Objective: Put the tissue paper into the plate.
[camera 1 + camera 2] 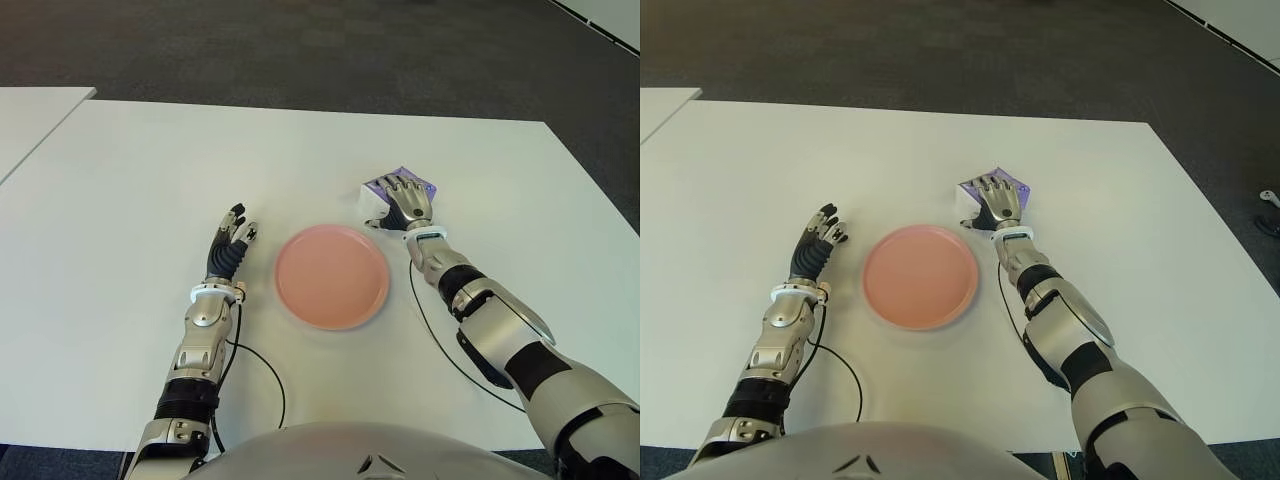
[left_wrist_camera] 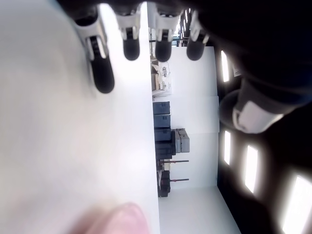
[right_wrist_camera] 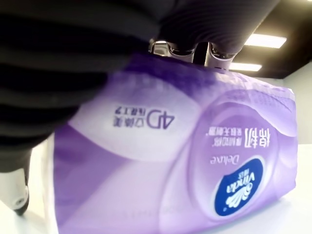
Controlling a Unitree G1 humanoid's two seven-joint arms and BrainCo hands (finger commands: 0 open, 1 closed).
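Eye views: a pink plate (image 1: 332, 276) lies on a white table (image 1: 130, 190), with nothing in it. The tissue pack (image 1: 376, 194) — purple and white — sits on the table just beyond the plate's right side, apart from its rim. The right hand (image 1: 407, 203) lies on top of the pack, fingers draped over it, covering most of its upper face. The left hand (image 1: 230, 247) shows just left of the plate, fingers extended and holding nothing. A black cable (image 1: 262, 372) runs along the table near the left forearm; another (image 1: 432, 331) curves beside the right forearm, on the near right of the plate. A second white table (image 1: 30, 115) stands far left of the plate; dark carpet (image 1: 300, 50) lies beyond.

Left wrist view: straight fingertips (image 2: 104, 73) above bare table, nothing between them; the plate's pink edge shows blurred at one side.

Right wrist view: the pack fills the frame, dark fingers (image 3: 73, 44) pressed over its top — whether they fully clamp it cannot be told.
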